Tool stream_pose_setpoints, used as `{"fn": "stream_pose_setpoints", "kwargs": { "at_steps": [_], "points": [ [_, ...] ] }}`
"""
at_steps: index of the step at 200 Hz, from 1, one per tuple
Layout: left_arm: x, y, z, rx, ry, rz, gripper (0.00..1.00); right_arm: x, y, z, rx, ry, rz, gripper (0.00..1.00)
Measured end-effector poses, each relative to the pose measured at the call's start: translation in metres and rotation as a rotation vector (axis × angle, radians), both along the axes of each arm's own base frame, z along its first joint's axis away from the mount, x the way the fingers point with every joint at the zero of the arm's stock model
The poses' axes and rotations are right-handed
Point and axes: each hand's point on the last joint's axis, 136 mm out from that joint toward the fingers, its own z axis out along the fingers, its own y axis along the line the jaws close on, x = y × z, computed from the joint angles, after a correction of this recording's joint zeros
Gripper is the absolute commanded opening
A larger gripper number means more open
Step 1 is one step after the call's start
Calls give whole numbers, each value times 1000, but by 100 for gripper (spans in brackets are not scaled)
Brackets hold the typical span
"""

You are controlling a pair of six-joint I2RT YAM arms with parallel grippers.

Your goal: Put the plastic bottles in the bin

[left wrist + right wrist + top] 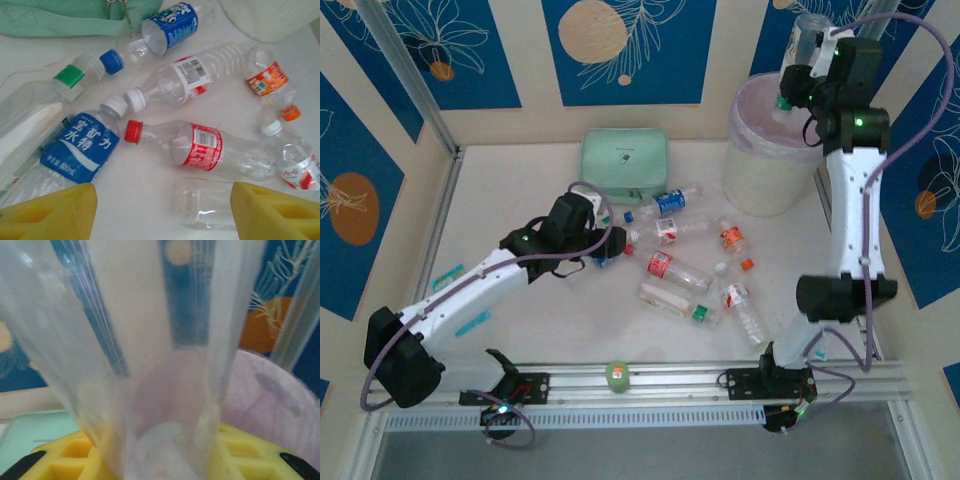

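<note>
The left arm and the right arm have white links and black joints, each with a small green light. Lilac cables run along them. The left tool has yellow fingers with square hollows.

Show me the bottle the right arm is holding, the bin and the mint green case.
held bottle (806, 42): top external view, clear body.
bin (765, 180): top external view, side wall.
mint green case (623, 163): top external view, lid centre.

- blue-labelled bottle, mid-tabletop: white Chinese characters "宝矿力水特", with "600mL" in small print beneath.
- red-and-white-labelled bottle: a barcode, its digits too small to read.
- Other bottle labels: print illegible.
</note>
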Motion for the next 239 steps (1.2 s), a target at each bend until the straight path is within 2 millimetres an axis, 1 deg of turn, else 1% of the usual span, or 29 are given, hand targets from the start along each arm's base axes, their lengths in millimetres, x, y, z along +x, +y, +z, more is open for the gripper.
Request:
{"fn": "stream_pose_setpoints", "kwargs": {
  "at_steps": [14,25,36,40,51,69,84,101,128,140,149,156,169,182,191,203,225,239],
  "points": [
    [-3,6,-4,27,12,8,70,23,-12,-19,-37,60,-32,13],
    [-5,9,-7,43,22,14,69,40,-19,-40,-59,118,-44,10],
    [-6,12,-9,57,30,20,68,53,-23,-62,-71,178,-48,8],
    [-7,13,-9,62,31,22,68,56,-25,-69,-74,195,-49,7],
    [-8,16,-10,71,34,27,67,64,-28,-94,-76,260,-49,6],
    [-10,19,-11,86,38,25,67,68,-29,-133,-72,367,-46,3],
    [-11,20,-13,99,43,20,67,68,-30,-159,-66,437,-43,3],
    [-13,21,-15,110,48,14,66,67,-29,-182,-55,495,-34,3],
    [-13,20,-18,116,54,6,66,75,-33,-214,-19,558,-23,5],
    [-13,19,-20,118,59,-7,66,79,-38,-231,-4,592,-21,9],
    [-14,17,-21,119,61,-18,66,80,-41,-249,9,629,-20,13],
    [-15,16,-21,120,64,-28,67,80,-43,-263,18,662,-21,19],
    [-16,15,-23,118,70,-39,68,79,-46,-286,33,713,-22,36],
    [-16,14,-24,122,72,-50,71,74,-47,-303,53,758,-28,53],
    [-17,13,-25,126,72,-58,73,70,-47,-306,68,776,-29,64],
    [-17,13,-27,135,74,-66,77,72,-47,-304,76,765,-27,75],
    [-19,16,-33,170,81,-83,85,73,-46,-303,97,757,-25,87],
    [-19,20,-37,205,82,-89,88,72,-47,-299,106,752,-26,94]
  ]
}}
